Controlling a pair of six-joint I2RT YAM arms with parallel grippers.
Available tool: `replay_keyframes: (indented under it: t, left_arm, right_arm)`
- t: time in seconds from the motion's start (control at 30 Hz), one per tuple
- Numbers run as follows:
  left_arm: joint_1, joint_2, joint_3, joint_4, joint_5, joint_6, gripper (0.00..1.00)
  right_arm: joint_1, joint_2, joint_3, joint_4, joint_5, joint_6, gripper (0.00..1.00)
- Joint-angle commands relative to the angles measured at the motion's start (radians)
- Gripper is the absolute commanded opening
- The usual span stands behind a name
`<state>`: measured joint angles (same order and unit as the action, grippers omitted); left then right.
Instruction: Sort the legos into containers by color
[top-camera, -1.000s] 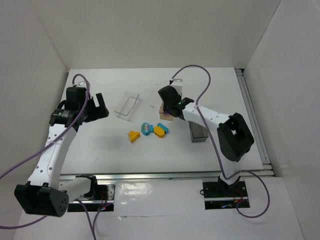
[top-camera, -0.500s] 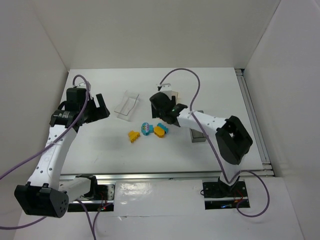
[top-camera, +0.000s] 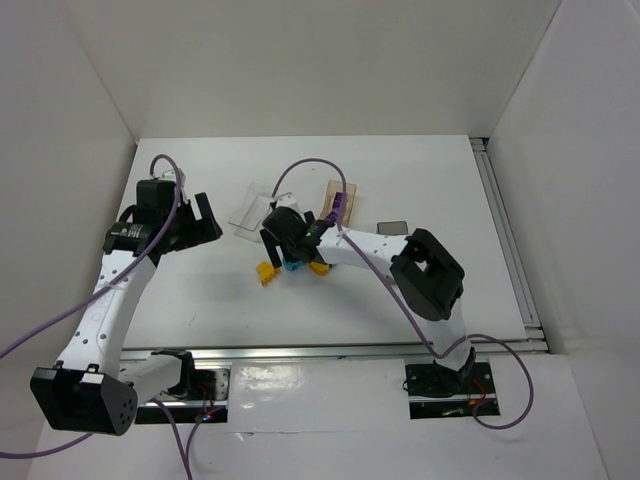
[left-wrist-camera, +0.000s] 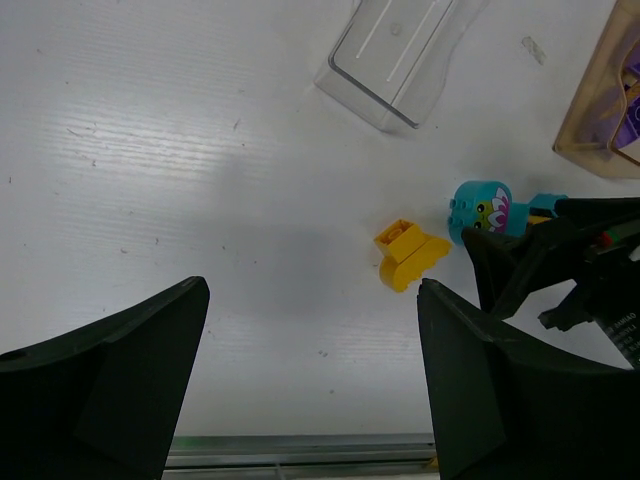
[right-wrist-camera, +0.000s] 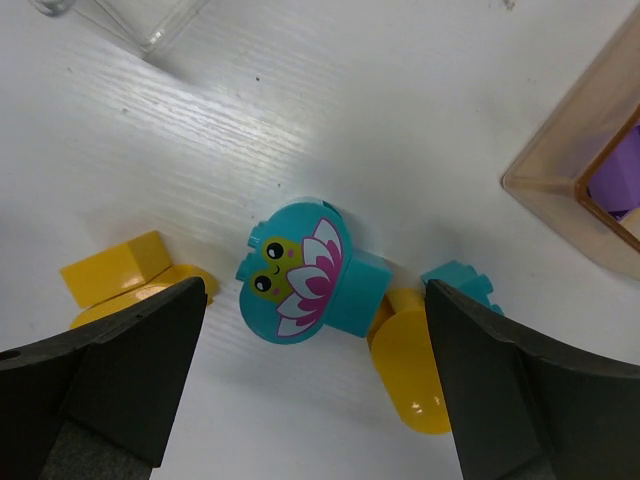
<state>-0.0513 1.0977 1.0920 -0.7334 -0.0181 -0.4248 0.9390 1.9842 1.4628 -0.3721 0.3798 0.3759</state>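
Legos (top-camera: 290, 262) lie loose on the counter (top-camera: 450, 180) under the right hand (top-camera: 287, 243). Purple shows in the tan tray (top-camera: 338, 200), and the grey tray (top-camera: 392, 228) is half hidden.

Left wrist: the left hand (left-wrist-camera: 310, 300) gapes wide and empty, the clear tray (left-wrist-camera: 400, 55) seemingly bare.

Right wrist: the right hand, spread wide, straddles the teal flower brick (right-wrist-camera: 300, 272), gripping nothing. Yellow bricks (right-wrist-camera: 130, 272) and another teal piece (right-wrist-camera: 460, 280) wait, so most sorting looks undone.
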Motion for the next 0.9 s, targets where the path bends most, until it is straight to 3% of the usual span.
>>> replay_keyframes:
  t: [0.0, 0.13, 0.47, 0.6, 0.87]
  left_arm:
    - [-0.001, 0.001, 0.003, 0.022, 0.023, -0.012, 0.93]
    - [-0.001, 0.001, 0.003, 0.022, 0.023, -0.012, 0.93]
    - [-0.001, 0.001, 0.003, 0.022, 0.014, -0.012, 0.93]
    - [-0.001, 0.001, 0.012, 0.022, 0.014, -0.012, 0.93]
    - [-0.001, 0.001, 0.012, 0.022, 0.033, -0.012, 0.93]
  right_arm:
    - [-0.015, 0.027, 0.059, -0.042, -0.024, -0.034, 0.97]
    - [-0.026, 0.061, 0.091, -0.077, -0.059, -0.048, 0.97]
    - [-0.058, -0.141, -0.175, 0.087, -0.151, -0.224, 0.99]
    - [-0.068, -0.261, -0.311, 0.194, -0.079, -0.164, 0.99]
    - [-0.098, -0.271, -0.334, 0.090, 0.008, -0.013, 0.89]
